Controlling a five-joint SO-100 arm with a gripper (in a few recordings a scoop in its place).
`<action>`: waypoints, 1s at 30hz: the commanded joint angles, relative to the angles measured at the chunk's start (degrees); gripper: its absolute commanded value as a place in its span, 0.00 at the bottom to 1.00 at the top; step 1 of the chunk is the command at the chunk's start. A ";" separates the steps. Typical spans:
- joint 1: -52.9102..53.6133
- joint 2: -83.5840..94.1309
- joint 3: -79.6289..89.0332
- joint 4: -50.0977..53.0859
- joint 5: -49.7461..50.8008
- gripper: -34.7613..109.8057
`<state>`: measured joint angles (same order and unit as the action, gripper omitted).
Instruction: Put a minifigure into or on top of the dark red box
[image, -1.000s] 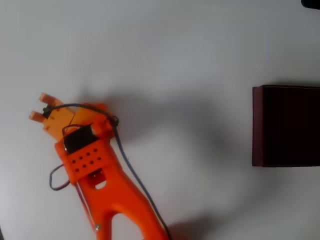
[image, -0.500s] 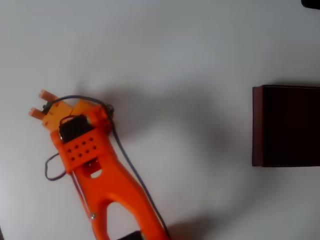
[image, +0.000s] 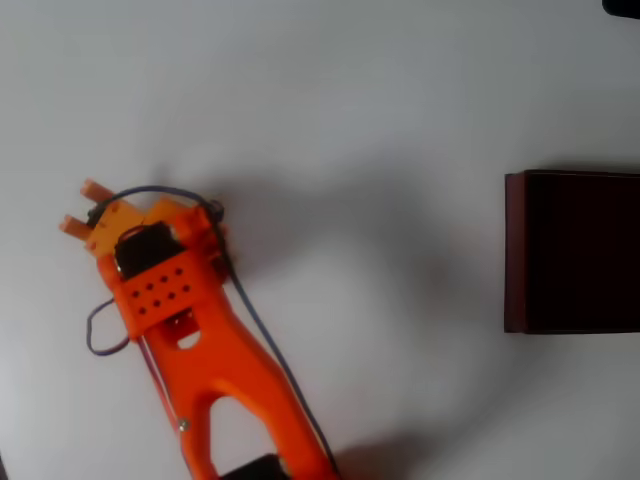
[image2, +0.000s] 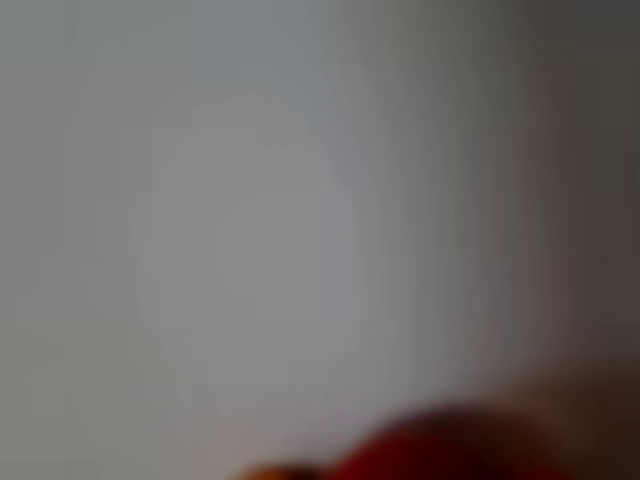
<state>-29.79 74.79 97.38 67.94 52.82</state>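
In the overhead view my orange gripper (image: 83, 207) sits at the far left of the white table, with its two fingertips (image: 94, 187) a small gap apart. A small dark bit shows between them. The wrist view is heavily blurred. A red blob at its bottom edge looks like the minifigure (image2: 450, 448), very close to the camera. Whether the jaws hold it is unclear. The dark red box (image: 515, 250) stands at the right edge, far from the gripper. It has maroon walls and a very dark inside, and the frame cuts it off.
The orange arm (image: 215, 370) runs from the bottom edge up to the gripper, with a dark cable (image: 255, 325) looping beside it. Bare white table (image: 370, 150) lies between the gripper and the box.
The arm's wrist block has shifted up and left toward the fingertips. The fingertips have stayed nearly in place with the same gap. The box has not moved.
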 joint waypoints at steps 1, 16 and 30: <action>-1.14 0.70 -3.16 3.69 1.41 0.24; 3.69 21.36 -0.97 18.63 -5.01 0.24; 19.16 66.18 24.87 19.42 -10.81 0.24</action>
<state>-14.59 129.29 118.04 86.92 42.89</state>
